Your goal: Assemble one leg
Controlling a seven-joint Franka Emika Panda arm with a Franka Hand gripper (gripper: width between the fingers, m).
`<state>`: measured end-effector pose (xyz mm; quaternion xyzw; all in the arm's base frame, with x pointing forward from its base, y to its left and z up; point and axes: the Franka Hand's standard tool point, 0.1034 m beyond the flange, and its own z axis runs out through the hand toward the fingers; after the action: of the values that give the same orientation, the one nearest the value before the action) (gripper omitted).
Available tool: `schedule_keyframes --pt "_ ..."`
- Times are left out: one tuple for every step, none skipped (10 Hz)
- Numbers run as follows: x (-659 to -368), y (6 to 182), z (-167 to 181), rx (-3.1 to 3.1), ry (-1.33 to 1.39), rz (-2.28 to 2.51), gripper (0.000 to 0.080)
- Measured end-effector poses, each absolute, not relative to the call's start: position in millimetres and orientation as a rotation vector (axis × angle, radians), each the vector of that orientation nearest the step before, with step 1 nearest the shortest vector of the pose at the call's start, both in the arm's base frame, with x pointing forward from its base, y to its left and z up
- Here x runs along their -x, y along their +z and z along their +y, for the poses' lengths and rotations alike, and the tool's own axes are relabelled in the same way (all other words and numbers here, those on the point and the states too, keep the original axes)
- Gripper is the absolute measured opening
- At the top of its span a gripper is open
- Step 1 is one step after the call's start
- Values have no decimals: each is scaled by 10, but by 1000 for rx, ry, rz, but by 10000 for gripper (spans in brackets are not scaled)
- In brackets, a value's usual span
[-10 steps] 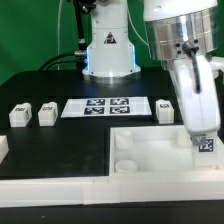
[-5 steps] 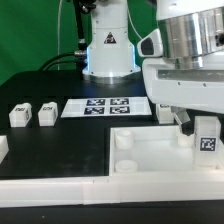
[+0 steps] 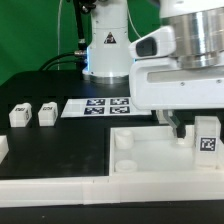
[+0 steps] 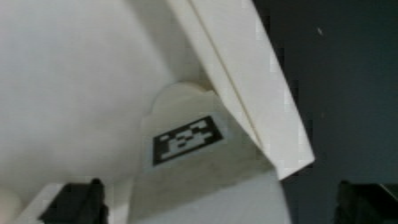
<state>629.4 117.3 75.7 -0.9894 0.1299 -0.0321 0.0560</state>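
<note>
One leg point(image 3: 207, 136), a small white block with a square marker on its face, stands upright in the corner socket of the large white tray point(image 3: 150, 165) at the exterior view's right. My gripper point(image 3: 203, 116) hangs just above it, open, and holds nothing. One dark finger point(image 3: 180, 125) shows beside the leg. In the wrist view the leg point(image 4: 185, 138) sits against the tray's raised rim point(image 4: 249, 90). The gripper point(image 4: 222, 205) straddles it there, with dark fingertips point(image 4: 75, 200) wide apart. Two more legs point(image 3: 19, 114) point(image 3: 46, 113) stand at the exterior view's left.
The marker board point(image 3: 105, 105) lies on the black table behind the tray. The robot's base point(image 3: 108, 50) stands at the back. A round socket point(image 3: 124, 141) shows at the tray's other far corner. A white block point(image 3: 3, 148) sits at the left edge.
The gripper has opened and let go of the leg. The leg stays upright in the tray's corner.
</note>
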Motion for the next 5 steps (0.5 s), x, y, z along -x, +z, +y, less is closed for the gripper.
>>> schedule_keyframes --pt "-6315 752 1148 3003 -119 384 649" --pt "-6306 743 1150 2988 -113 466 649" --pt "-6306 742 1152 2981 -111 496 519" --pt "-6305 741 1155 2966 -106 569 519" --pt "-6304 740 1161 2931 -96 706 383"
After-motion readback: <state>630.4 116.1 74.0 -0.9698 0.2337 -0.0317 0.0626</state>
